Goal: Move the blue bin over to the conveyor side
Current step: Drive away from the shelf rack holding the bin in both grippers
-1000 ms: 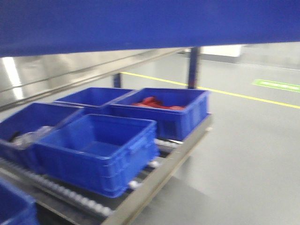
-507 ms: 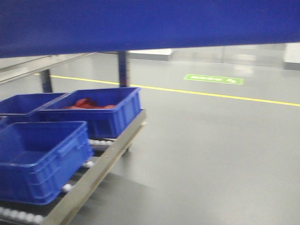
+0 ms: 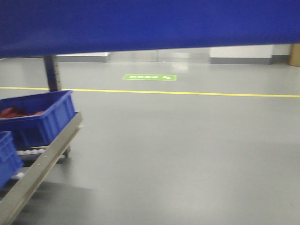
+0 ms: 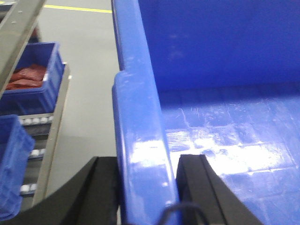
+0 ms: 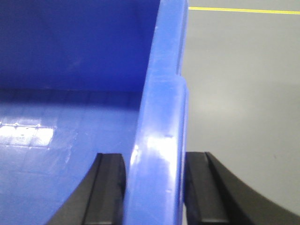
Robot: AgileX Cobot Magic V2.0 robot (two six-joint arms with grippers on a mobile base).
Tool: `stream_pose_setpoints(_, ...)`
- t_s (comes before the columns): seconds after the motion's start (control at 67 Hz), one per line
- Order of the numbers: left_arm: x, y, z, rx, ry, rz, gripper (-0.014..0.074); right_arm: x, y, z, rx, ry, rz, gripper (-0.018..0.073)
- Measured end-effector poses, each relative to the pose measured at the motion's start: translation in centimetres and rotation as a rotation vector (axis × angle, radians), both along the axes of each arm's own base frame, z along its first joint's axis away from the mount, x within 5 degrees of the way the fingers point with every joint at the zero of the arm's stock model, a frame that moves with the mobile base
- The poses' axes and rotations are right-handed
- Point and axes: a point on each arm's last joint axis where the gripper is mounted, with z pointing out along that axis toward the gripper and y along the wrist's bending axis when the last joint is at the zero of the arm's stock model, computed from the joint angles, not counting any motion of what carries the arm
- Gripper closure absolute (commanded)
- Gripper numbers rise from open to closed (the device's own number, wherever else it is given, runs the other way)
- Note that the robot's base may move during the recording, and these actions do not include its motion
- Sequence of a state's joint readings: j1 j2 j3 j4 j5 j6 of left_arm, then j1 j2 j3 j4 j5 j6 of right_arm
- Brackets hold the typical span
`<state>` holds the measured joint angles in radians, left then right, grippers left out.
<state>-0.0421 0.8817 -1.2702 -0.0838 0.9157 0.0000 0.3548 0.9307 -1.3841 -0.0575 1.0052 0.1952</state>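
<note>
Blue bin (image 4: pixel 140 117): held up between both arms, empty, its wall across the top of the front view.
Left gripper (image 4: pixel 147 192): jaws pinched the left rim, one inside and one outside.
Right gripper (image 5: pixel 157 187): jaws clamped the opposite rim likewise, probably to balance the load.
Surroundings: crate of red items (image 3: pixel 40 117) on a roller rack (image 3: pixel 44 157) at lower left, with floor (image 3: pixel 187 154) ahead.
Conveyor side: in view at left.

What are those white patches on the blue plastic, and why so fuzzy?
Front view: soft all over, likely motion blur; the blue bin is a featureless band on top. Left wrist view: light glares white off its rim and floor. Right wrist view: fainter sheen; the right gripper is blurred.
</note>
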Motion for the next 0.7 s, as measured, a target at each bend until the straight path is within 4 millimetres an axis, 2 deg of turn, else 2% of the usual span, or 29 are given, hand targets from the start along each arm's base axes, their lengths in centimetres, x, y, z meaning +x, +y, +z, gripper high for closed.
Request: stream_pose_setpoints(0.701,0.0,-0.01,0.0,-0.002,0.0,-0.001,0.0605,-0.07,-0.04,0.0,-0.002,0.001,-0.001,0.0629)
